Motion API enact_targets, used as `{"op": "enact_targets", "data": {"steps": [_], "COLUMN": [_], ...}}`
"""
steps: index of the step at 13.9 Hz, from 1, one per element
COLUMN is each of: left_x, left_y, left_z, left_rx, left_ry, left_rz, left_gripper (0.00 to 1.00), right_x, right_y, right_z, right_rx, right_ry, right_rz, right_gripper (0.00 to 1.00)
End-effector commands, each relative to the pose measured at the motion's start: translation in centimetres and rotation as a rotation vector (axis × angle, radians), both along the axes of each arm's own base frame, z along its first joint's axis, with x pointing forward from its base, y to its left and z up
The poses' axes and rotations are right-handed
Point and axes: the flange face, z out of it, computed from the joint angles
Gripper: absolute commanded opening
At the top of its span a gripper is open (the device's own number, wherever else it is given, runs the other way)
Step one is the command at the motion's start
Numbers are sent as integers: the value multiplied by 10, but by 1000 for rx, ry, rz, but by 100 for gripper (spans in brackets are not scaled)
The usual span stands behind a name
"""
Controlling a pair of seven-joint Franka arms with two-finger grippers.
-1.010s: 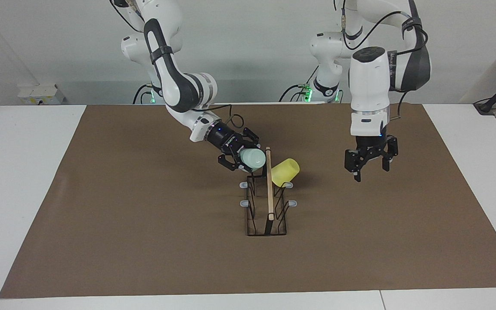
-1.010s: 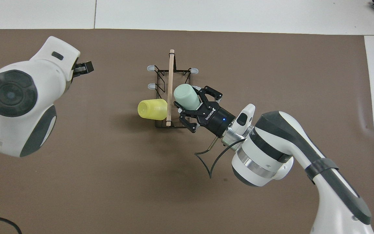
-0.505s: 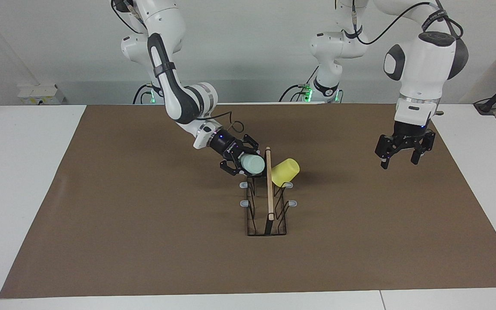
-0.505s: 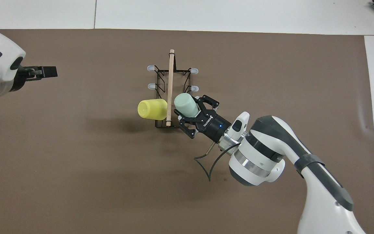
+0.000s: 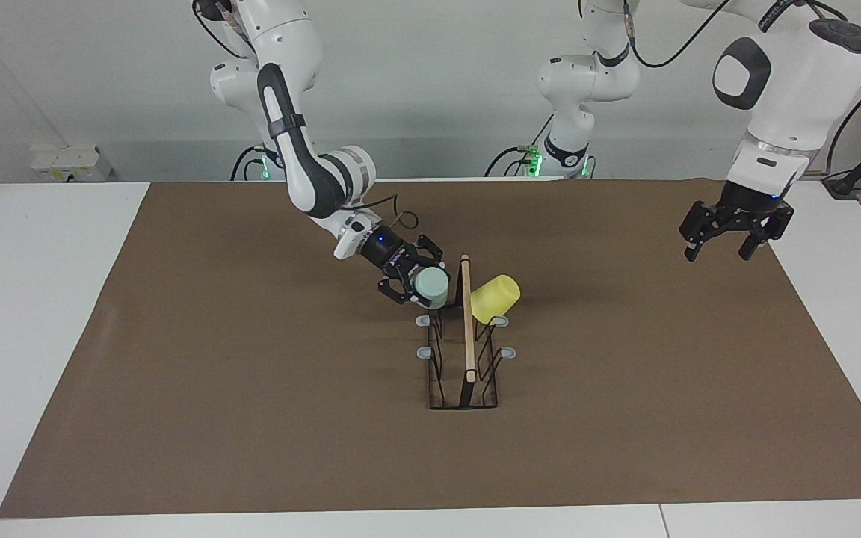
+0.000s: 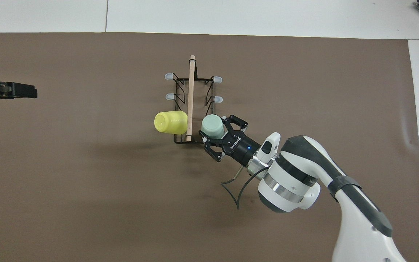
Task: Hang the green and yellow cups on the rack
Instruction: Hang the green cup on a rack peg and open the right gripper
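Centre frame, the right end effector point(image 5: 417, 287) grips the green cup point(image 5: 431, 285) at the rack point(image 5: 466, 351); the yellow cup point(image 5: 495, 298) hangs there. Upper right, the left end effector point(image 5: 729, 237) hovers open.

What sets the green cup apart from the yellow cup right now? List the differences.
1. The green cup is pale mint; the yellow cup is bright yellow.
2. The right gripper holds the green cup; no gripper touches the yellow cup, which hangs on the rack.
3. The green cup is on the rack's right-arm side, the yellow cup on its left-arm side.

Both are handleless, tapered, alike in size and tilted.
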Motion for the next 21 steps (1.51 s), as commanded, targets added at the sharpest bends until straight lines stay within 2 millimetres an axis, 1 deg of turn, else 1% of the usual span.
{"op": "enact_targets", "data": {"steps": [1, 3, 4, 7, 8, 9, 11, 12, 13, 14, 15, 18, 19, 21], "left_x": [-13, -17, -19, -25, -25, -25, -26, -26, -28, -29, -31, -32, -32, -32], "left_y": [8, 9, 10, 13, 14, 14, 15, 14, 16, 24, 25, 23, 23, 19], "left_z": [19, 27, 31, 31, 38, 41, 43, 44, 46, 47, 46, 46, 47, 47], "left_rx": [-10, -12, -12, -15, -13, -10, -4, -2, -4, -6, -7, -7, -8, -7], "left_ry": [75, 106, 118, 171, 184, 190, 182, 178, 173, 175, 178, 183, 183, 185], "left_rz": [-40, -39, -40, -39, -44, -73, -99, -100, -94, -71, -70, -72, -70, -58], "left_gripper": [100, 100, 100, 100, 100, 100, 100, 100, 100, 100, 100, 100, 100, 100], "right_x": [-8, -2, -3, -8, -9, -8, 3, 11, 20, 27, 33, 50, 53, 65], "right_y": [-2, -1, 4, 9, 9, 9, 4, 0, -6, -13, -22, -57, -64, -79], "right_z": [8, 19, 28, 59, 66, 77, 107, 121, 143, 161, 169, 166, 163, 165], "right_rx": [13, 4, 3, 15, 15, 10, -18, -64, -129, -193, -240, -450, -528, -633], "right_ry": [2, 27, 40, 75, 77, 54, -28, -68, -131, -179, -199, -290, -319, -374], "right_rz": [-26, -50, -55, -78, -83, -73, -39, -17, 8, 28, 42, 135, 179, 253], "right_gripper": [100, 100, 100, 100, 100, 100, 100, 100, 100, 100, 100, 100, 100, 100]}}
